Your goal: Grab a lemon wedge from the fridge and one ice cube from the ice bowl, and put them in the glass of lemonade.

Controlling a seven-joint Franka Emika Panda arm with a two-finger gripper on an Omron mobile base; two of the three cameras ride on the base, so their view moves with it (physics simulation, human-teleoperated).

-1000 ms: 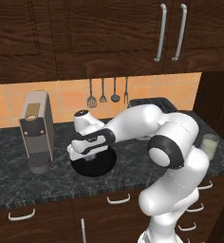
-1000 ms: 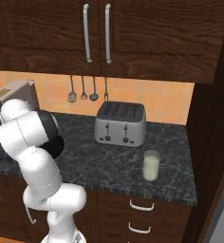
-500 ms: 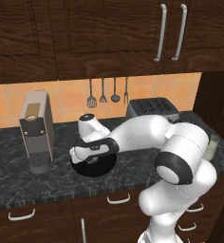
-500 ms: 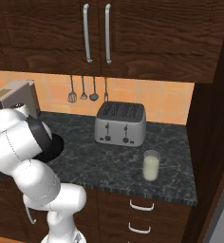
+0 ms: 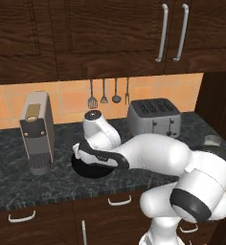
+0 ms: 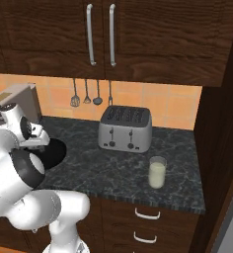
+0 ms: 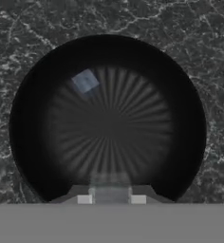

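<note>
- Hand view looks straight down into the ice bowl (image 7: 23, 128), with an ice cube (image 7: 85, 80) lying on its floor, off-centre, toward the upper left of that view.
- The gripper (image 7: 111, 199) shows its tips at the bottom edge, closed on a clear ice cube.
- Risk, as a judgement: the cube sits off the gripper's line, so a straight descent would miss it, or the tips could knock the glossy bowl.
- The cube in the bowl looks roughly square, one corner upward in this view; no clear long axis.
- The glass of lemonade (image 6: 157, 172) stands well apart, right of the toaster (image 6: 125, 128).
</note>
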